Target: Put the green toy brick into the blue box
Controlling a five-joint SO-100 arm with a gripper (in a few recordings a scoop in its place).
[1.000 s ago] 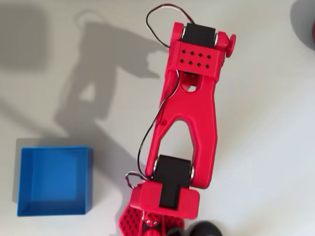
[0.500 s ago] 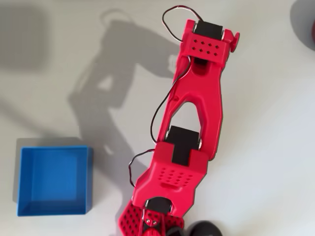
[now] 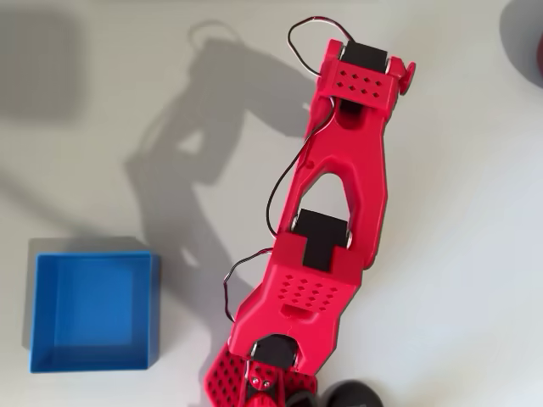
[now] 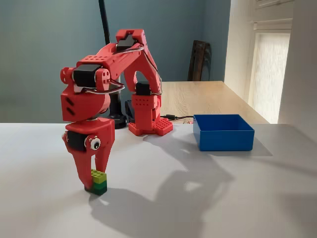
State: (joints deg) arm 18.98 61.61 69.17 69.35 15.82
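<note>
Your work surface is a pale grey-white table [image 4: 237, 198], matte, with soft shadows lying across it in both views. Look behind it in the fixed view: a light wooden tabletop [image 4: 208, 99] runs toward the upper right, with a dark chair back [image 4: 199, 59] at its far end. A black pole [image 4: 105, 29] rises at upper left against a teal wall [image 4: 39, 49]. A bright window [image 4: 270, 64] sits at far right.

Brick [image 4: 99, 182] front-left on table [image 4: 208, 208] (fixed view); box [image 4: 223, 132] behind-right, well apart
</note>
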